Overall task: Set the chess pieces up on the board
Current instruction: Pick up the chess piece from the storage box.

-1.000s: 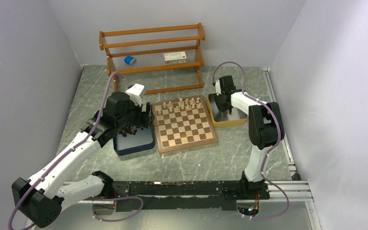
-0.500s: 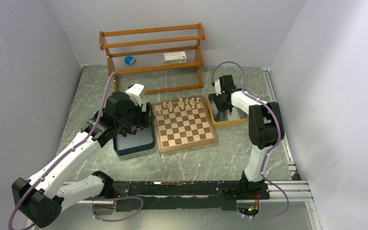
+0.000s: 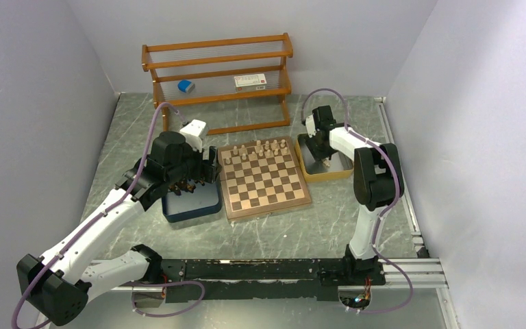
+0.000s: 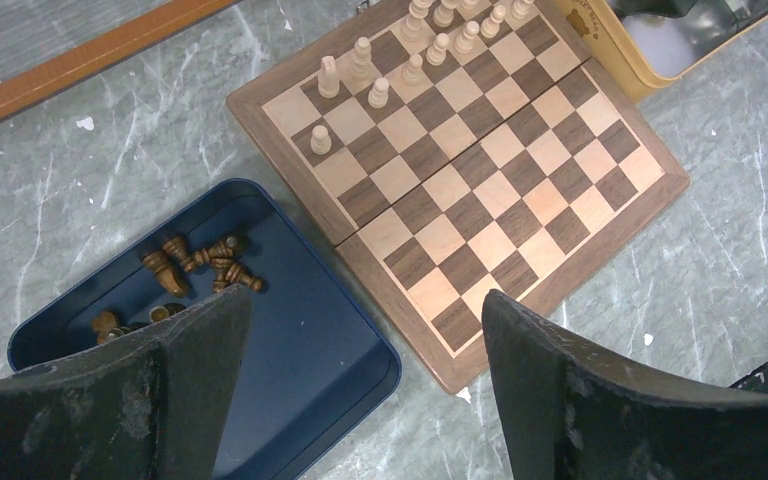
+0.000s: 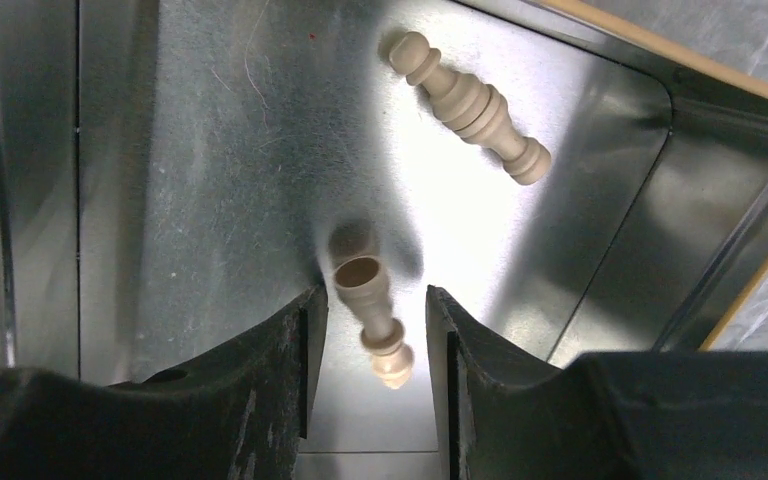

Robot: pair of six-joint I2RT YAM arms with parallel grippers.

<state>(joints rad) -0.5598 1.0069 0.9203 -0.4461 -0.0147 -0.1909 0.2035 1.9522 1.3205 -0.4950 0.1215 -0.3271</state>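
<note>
Pickup of a cream pawn (image 5: pixel 375 325) is in hand: it lies in the yellow tray (image 5: pixel 190 150) between the parted, unclamped jaws of the right gripper (image 5: pixel 373 298). Next they must close squarely, then lift toward the board (image 4: pixel 500 200). The left gripper (image 4: pixel 362 300) hangs wide open above the navy tray (image 4: pixel 320 350).

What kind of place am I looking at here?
Most likely a robotics lab test cell: plain grey walls enclose a marble-patterned table, two robot arms are bolted to a rail at its near edge, and a chessboard lies on it.
</note>
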